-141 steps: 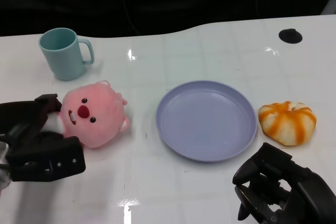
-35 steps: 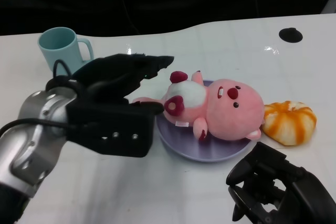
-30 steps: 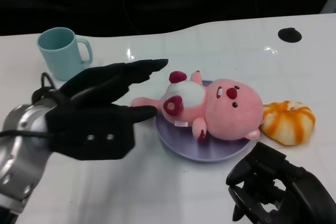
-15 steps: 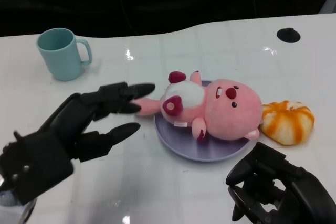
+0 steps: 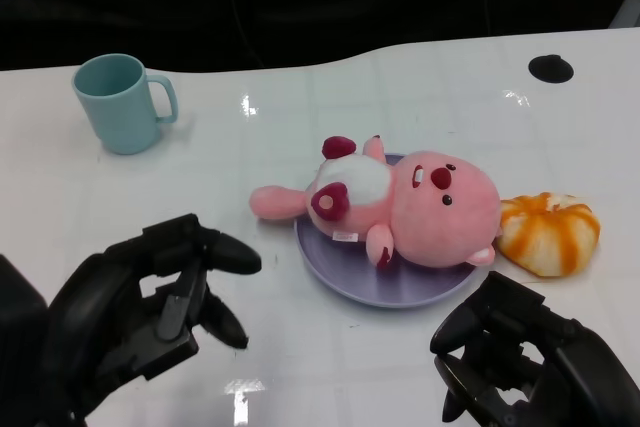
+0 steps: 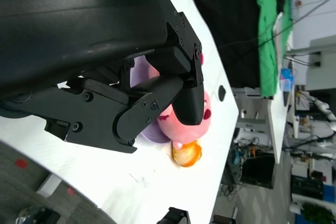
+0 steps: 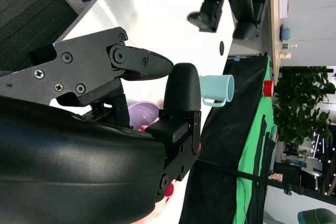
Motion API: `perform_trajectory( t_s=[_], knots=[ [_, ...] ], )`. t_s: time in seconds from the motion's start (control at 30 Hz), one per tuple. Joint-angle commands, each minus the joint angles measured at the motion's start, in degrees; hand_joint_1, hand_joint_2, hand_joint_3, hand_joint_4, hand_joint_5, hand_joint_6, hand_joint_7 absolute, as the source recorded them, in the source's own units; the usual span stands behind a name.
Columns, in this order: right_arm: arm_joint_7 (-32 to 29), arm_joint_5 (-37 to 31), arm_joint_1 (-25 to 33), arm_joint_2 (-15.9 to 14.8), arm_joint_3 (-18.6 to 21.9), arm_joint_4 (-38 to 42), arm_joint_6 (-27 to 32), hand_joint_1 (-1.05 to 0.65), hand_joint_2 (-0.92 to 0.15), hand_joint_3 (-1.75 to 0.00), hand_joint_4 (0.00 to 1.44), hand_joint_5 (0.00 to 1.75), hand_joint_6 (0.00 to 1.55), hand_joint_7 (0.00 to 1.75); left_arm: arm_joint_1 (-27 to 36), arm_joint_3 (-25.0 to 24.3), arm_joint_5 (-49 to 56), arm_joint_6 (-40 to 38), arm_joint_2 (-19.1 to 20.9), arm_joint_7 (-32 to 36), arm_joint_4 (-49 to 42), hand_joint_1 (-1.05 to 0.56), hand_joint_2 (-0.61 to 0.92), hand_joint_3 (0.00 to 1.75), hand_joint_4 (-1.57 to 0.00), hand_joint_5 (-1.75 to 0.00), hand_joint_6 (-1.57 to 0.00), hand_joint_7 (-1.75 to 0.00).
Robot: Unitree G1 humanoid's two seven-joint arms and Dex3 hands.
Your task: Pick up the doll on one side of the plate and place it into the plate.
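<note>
Head view shows the left hand [image 5: 150, 317] at seven o'clock, empty with fingers loosely spread, the right hand [image 5: 530, 367] curled empty at five, pink doll [image 5: 400, 202] lying on the purple plate [image 5: 340, 272].

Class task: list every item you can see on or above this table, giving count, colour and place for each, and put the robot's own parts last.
doll: one, pink with a white belly, lying on the plate, one limb over its rim.
plate: one, lilac, table centre.
mug: one, teal, far left of the table.
bun-shaped toy: one, white with orange stripes, right of the plate.
black disc: one, far right of the table.
table: one, white.
left hand: one, black, near left, holding nothing.
right hand: one, black, near right, holding nothing.
</note>
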State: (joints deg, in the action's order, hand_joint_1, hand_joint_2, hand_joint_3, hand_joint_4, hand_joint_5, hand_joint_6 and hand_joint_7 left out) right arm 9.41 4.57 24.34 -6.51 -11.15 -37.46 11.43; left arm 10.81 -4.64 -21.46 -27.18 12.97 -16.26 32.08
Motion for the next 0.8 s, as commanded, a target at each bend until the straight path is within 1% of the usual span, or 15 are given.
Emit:
perform_trajectory(
  t_s=[0.03,0.1,0.17,0.2,0.3,0.37,0.4,0.43,0.53,0.8],
  knots=[
    [0.30,0.84,0.29,-0.47,0.80,-0.26,-0.20,-0.37,-0.90,-0.53,0.63,1.69,0.53,1.56,3.11,-0.64,-1.19,-0.70,-1.13,1.32,1.12,-0.01,0.62,1.17,-0.75,-1.69,-0.68,-1.44],
    [0.36,0.55,0.41,-0.65,0.94,-0.04,-0.54,-0.37,-0.89,-0.54,0.63,1.70,0.53,1.56,4.28,-0.09,-0.71,0.33,-1.69,1.39,0.54,-0.02,0.66,1.11,-0.77,-1.72,-0.68,-1.48],
    [0.53,0.33,0.57,-0.86,1.06,0.14,-0.82,-0.37,-0.89,-0.54,0.63,1.69,0.53,1.56,4.70,0.32,-0.20,1.09,-2.08,1.16,-0.56,-0.02,0.65,1.10,-0.79,-1.74,-0.70,-1.51],
    [0.59,0.31,0.68,-0.89,1.11,0.17,-0.93,-0.37,-0.89,-0.54,0.64,1.69,0.53,1.55,4.57,0.30,-0.42,1.05,-2.28,0.95,-1.40,-0.03,0.64,1.12,-0.79,-1.74,-0.70,-1.53],
    [0.77,0.79,1.00,-0.82,1.41,0.06,-0.87,-0.36,-0.88,-0.54,0.64,1.70,0.54,1.55,4.02,0.19,-1.10,0.53,-2.66,0.85,-3.11,-0.05,0.53,1.28,-0.82,-1.75,-0.70,-1.63],
    [0.90,0.67,1.09,-0.95,1.63,0.10,-1.20,-0.35,-0.88,-0.55,0.64,1.70,0.54,1.55,3.59,0.01,-1.74,-0.36,-2.77,1.00,-3.81,-0.05,0.51,1.31,-0.83,-1.75,-0.69,-1.65],
    [1.07,0.65,1.11,-1.09,1.85,0.21,-1.54,-0.36,-0.88,-0.55,0.63,1.69,0.54,1.55,3.27,-0.08,-2.15,-0.76,-2.71,0.79,-4.47,-0.05,0.49,1.37,-0.85,-1.75,-0.69,-1.71],
    [1.23,0.72,1.13,-1.15,2.06,0.34,-1.83,-0.36,-0.89,-0.56,0.63,1.69,0.53,1.55,3.01,-0.10,-2.47,-0.99,-2.62,0.56,-5.07,-0.05,0.48,1.40,-0.86,-1.75,-0.69,-1.73],
    [1.61,1.26,1.12,-1.07,2.57,0.75,-2.10,-0.36,-0.89,-0.55,0.62,1.70,0.53,1.54,2.51,-0.12,-3.66,-1.50,-2.36,-0.28,-6.21,-0.08,0.45,1.42,-0.87,-1.75,-0.69,-1.74],
    [2.37,1.32,0.83,-1.09,3.31,1.90,-3.32,-0.35,-0.89,-0.55,0.63,1.70,0.52,1.56,1.32,-0.59,-7.03,-3.10,-1.29,-2.40,-8.10,-0.08,0.45,1.45,-0.92,-1.75,-0.73,-1.75]
  ],
)
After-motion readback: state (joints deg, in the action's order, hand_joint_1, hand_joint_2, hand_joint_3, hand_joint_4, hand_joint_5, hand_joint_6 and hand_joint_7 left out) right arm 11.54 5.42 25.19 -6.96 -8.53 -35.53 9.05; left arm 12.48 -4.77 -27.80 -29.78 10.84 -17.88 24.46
